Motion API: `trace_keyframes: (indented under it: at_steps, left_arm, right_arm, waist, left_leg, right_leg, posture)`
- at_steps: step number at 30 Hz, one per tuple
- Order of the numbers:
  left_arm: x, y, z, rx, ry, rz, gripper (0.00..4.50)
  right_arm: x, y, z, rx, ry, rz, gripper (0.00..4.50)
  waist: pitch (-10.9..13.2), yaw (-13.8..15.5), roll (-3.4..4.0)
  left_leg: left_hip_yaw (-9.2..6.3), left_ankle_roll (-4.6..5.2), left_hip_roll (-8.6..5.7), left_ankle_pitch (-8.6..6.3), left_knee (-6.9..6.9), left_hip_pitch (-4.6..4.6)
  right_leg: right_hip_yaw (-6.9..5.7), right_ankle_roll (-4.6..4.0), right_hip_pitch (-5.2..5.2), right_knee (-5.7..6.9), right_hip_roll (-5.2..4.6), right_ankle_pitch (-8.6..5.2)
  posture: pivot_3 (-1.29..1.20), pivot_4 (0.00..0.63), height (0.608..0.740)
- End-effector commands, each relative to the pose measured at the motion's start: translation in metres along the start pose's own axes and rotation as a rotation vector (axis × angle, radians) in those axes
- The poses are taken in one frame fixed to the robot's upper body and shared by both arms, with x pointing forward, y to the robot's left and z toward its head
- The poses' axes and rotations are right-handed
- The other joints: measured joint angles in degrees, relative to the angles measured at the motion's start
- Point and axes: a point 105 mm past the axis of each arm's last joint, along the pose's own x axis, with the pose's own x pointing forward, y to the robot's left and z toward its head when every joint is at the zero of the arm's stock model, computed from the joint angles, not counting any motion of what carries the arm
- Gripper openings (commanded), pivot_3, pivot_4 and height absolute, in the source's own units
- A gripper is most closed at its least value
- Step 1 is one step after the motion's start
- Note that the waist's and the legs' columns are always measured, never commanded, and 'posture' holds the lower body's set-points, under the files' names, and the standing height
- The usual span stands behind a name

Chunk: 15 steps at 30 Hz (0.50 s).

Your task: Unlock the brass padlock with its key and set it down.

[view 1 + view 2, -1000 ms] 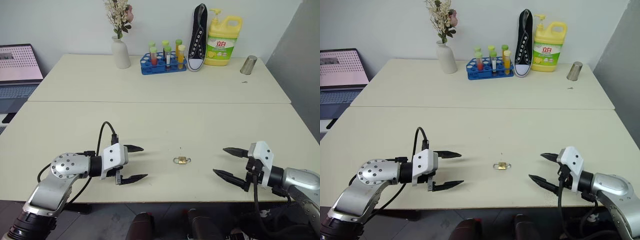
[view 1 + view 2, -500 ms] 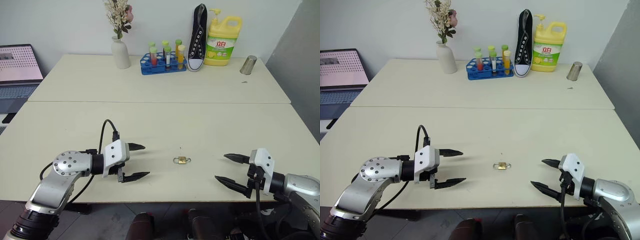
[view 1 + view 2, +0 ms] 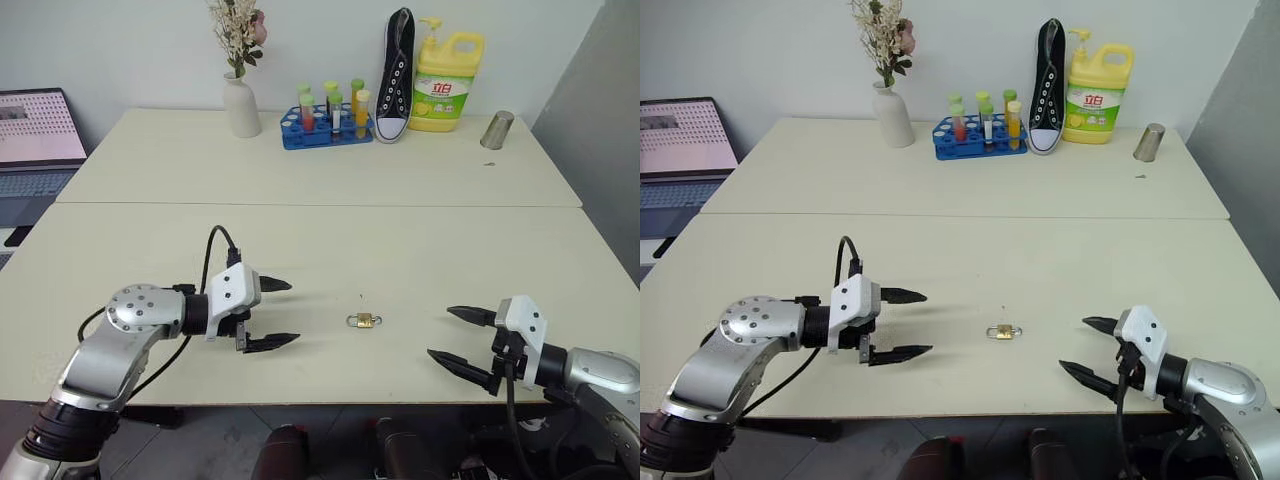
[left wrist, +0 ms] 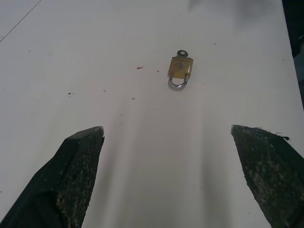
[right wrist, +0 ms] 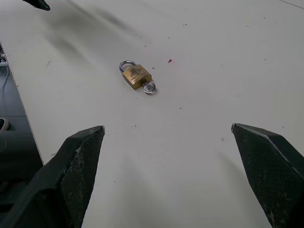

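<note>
Centrally, brass padlock (image 3: pixel 365 320) lying flat on tabletop (image 3: pixel 320 240), seemingly with key inserted, left claw (image 3: pixel 277 314) and right claw (image 3: pixel 458 338) gaping wide, gripping nothing.

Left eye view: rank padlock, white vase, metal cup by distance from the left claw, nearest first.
1. Padlock: flat on the table's near part, between the left claw and the right one.
2. White vase: far side of the table, left of the blue tube rack.
3. Metal cup: far right corner, clearly farthest.
</note>
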Motion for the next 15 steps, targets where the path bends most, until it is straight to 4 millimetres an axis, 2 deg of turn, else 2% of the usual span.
trace_keyframes:
  at_steps: [1, 3, 7, 15]
  left_arm:
    - [0.004, 0.003, 0.011, 0.026, -0.015, -0.028, 4.50]
    - [0.015, 0.005, 0.013, 0.050, -0.011, -0.017, 4.50]
    - [0.030, -0.002, 0.017, 0.047, -0.013, -0.076, 4.50]
    - [0.067, -0.004, 0.010, 0.049, -0.015, -0.129, 4.50]
  right_arm:
    - [0.000, 0.002, 0.015, -0.024, -0.038, -0.002, 4.49]
    - [0.002, 0.004, 0.019, -0.015, -0.046, -0.002, 4.49]
    - [0.004, 0.007, 0.024, 0.007, -0.047, -0.014, 4.49]
    - [0.003, 0.009, 0.026, 0.063, 0.006, -0.058, 4.49]
  waist:
    - [0.00, 0.00, 0.00]
    - [0.00, 0.01, 0.00]
    - [-0.01, 0.01, -0.01]
    - [-0.01, 0.05, -0.01]
  left_leg:
    - [-0.01, 0.00, 0.00, 0.00, 0.01, -0.01]
    - [-0.02, 0.00, -0.01, 0.00, 0.01, -0.01]
    - [-0.01, 0.00, -0.02, 0.00, 0.03, -0.02]
    - [-0.04, 0.00, -0.04, 0.00, 0.03, -0.02]
  right_leg:
    - [-0.01, 0.00, 0.00, 0.00, 0.00, 0.00]
    - [-0.01, 0.00, 0.00, 0.00, 0.00, 0.00]
    - [0.02, 0.01, 0.01, 0.01, 0.01, 0.00]
    - [0.00, 0.01, 0.02, 0.02, 0.04, 0.00]
  posture:
    - [0.00, 0.150, 0.740]
    - [0.00, 0.150, 0.740]
    - [0.00, 0.150, 0.740]
    - [0.00, 0.150, 0.740]
